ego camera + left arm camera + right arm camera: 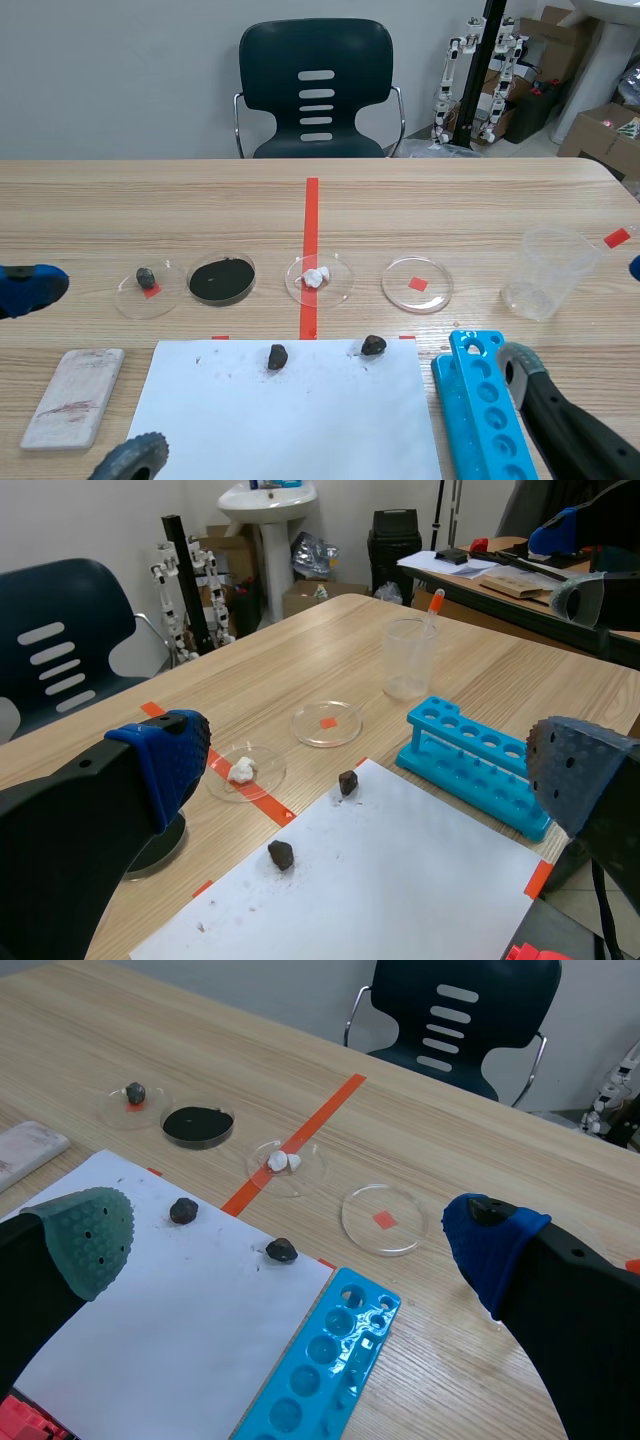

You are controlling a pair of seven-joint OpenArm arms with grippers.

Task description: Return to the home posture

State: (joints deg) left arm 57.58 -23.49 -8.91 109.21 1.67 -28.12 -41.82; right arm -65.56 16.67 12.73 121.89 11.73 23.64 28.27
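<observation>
My left gripper (pixel 365 770) hangs low at the table's near left, its fingers spread wide with nothing between them. My right gripper (pixel 290 1240) sits low at the near right, spread just as wide and holding nothing. Between them lies a white sheet (pixel 290 410) with a left stone (pixel 277 356) and a right stone (pixel 373 345) near its far edge. Beside the sheet a blue tube rack (pixel 480 400) runs off the scene's near edge, partly hidden behind my right gripper. Beyond stand four petri dishes (pixel 417 284) and a clear cup (pixel 548 272); I cannot make out what the cup holds. A pale block (pixel 73 395) bears reddish streaks I cannot read as letters. Print on the cardboard box (pixel 598 130) is too small to read.
</observation>
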